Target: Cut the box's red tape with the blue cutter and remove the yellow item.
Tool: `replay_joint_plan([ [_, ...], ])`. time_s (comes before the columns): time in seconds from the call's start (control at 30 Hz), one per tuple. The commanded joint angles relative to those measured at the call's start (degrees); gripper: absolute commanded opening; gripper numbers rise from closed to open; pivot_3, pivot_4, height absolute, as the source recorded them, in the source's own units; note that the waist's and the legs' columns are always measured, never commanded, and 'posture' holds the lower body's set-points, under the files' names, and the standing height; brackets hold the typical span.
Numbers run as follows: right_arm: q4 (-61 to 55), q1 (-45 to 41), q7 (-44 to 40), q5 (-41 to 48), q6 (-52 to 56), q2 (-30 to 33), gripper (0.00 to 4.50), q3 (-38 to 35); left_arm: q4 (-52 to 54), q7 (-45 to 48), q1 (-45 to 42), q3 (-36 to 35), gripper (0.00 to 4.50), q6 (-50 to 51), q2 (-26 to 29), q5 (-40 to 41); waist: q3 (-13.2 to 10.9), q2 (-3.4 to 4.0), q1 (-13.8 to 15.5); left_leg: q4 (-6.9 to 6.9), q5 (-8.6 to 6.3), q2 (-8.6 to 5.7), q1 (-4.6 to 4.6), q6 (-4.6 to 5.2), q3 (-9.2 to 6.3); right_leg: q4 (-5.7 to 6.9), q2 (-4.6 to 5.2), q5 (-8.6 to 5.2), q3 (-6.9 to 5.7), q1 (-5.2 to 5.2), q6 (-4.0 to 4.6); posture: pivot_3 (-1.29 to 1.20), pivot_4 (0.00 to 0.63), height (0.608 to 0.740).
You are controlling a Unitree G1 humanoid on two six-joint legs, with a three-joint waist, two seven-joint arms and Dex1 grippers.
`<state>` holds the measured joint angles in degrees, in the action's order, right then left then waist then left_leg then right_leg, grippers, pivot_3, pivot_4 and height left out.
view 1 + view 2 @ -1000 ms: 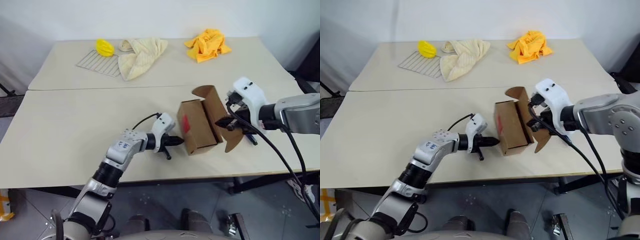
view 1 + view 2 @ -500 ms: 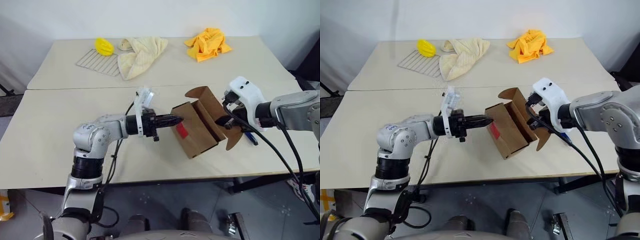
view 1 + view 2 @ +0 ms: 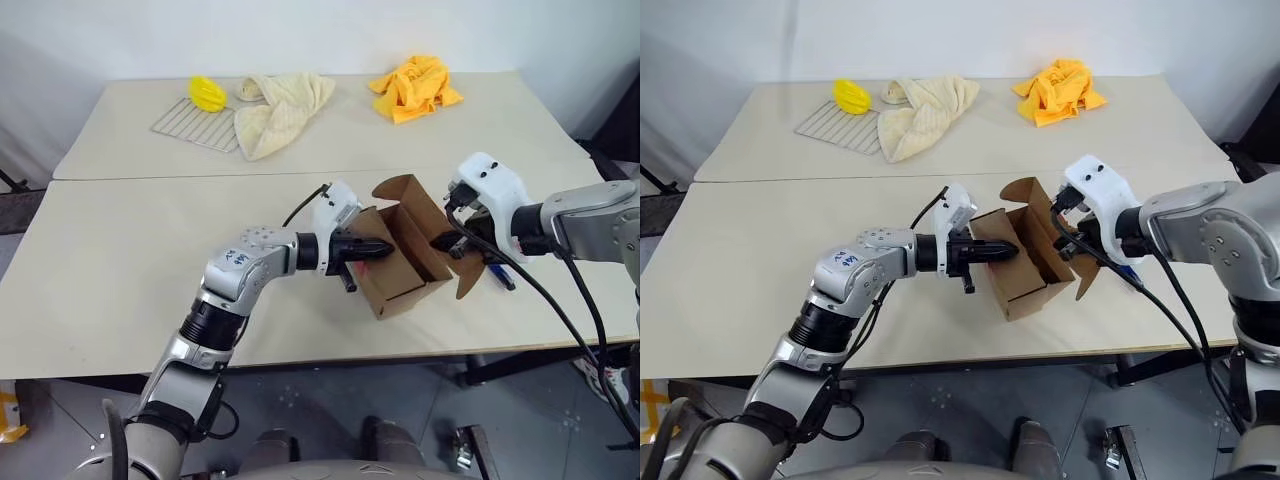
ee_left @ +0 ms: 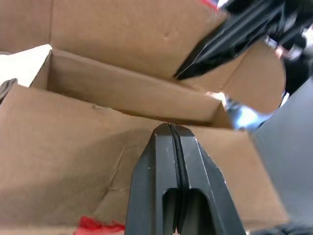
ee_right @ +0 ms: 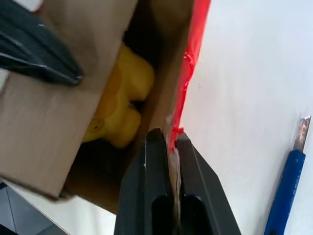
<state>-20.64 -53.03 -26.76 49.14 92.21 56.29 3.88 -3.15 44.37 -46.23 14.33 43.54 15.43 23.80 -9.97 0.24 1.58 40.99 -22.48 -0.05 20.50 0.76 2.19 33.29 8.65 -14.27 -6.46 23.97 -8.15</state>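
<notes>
Left gripper (image 3: 385,247) is clenched on nothing, its arm reaching level to the right with the fingertips at the near wall of the box (image 3: 405,285). Right gripper (image 5: 164,139) is pinched onto the box's right flap, on the edge bearing the red tape (image 5: 194,44), pointing down and leftward. I count one box, open, near the table's (image 3: 120,260) front edge; one yellow item (image 5: 120,105) inside it; one blue cutter (image 5: 286,188) lying on the table right of the box; two cloths at the far side.
</notes>
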Motion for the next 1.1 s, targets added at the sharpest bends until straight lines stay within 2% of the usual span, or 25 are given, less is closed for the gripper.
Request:
replay_joint_plan([
  [0.03, -2.39, 2.78, 0.29, 3.83, 0.29, 3.28, 0.04, -4.34, 0.61, 2.34, 3.04, 2.95, 0.0, 0.0, 3.11, -2.67, 0.0, 0.0, -0.01, 0.0, 0.0, 0.0, 0.0, 0.0, 0.01, 0.0, 0.0, 0.0, 0.01, 0.0, 0.0, 0.0, 0.15, 0.74],
  [0.23, -1.55, 9.71, 4.42, 9.69, 0.29, 5.73, 0.04, -11.02, 5.73, 2.94, 7.03, 3.05, 0.0, 1.86, 7.58, -2.54, 0.01, 0.0, 0.0, -0.01, -0.01, 0.02, -0.07, -0.01, 0.02, -0.02, 0.01, 0.0, 0.02, -0.05, 0.0, 0.0, 0.15, 0.74],
  [0.47, 0.15, 16.09, 9.43, 11.62, 0.29, 2.72, 0.04, -14.39, 5.78, 1.19, 8.34, 2.77, 0.0, 2.02, 7.43, -3.16, 0.01, 0.0, 0.57, 0.04, -0.03, 0.02, -0.22, 0.02, -0.05, -0.18, 0.02, 0.0, 0.01, -0.35, 0.0, 0.0, 0.15, 0.74],
  [0.7, 4.69, 22.39, 12.6, 2.83, -1.22, -4.02, 0.04, -12.99, 3.63, -0.43, 10.64, 4.16, 0.0, 0.89, 5.88, -5.05, 0.05, 0.03, 1.54, 0.07, -0.02, 0.0, -0.31, 0.03, -0.04, -0.18, 0.01, 0.01, 0.0, -0.46, -0.01, 0.0, 0.15, 0.74],
  [1.03, 2.13, 25.53, 8.53, -3.7, -8.75, -5.03, 0.04, -11.53, -0.99, 0.09, 9.98, 4.76, 0.0, -1.85, 3.84, -8.09, 0.02, 0.05, 1.44, 0.05, -0.02, -0.02, -0.1, 0.05, -0.03, -0.21, -0.01, 0.03, -0.06, -0.25, -0.05, 0.0, 0.15, 0.74],
  [1.1, 1.58, 26.15, 7.65, -5.12, -10.82, -4.77, 0.46, -10.97, -1.79, 0.25, 9.32, 4.69, 0.0, -2.33, 3.06, -8.52, 0.02, 0.05, 1.44, 0.06, -0.02, -0.02, -0.11, 0.05, -0.03, -0.21, -0.01, 0.03, -0.05, -0.25, -0.06, 0.0, 0.15, 0.74],
])
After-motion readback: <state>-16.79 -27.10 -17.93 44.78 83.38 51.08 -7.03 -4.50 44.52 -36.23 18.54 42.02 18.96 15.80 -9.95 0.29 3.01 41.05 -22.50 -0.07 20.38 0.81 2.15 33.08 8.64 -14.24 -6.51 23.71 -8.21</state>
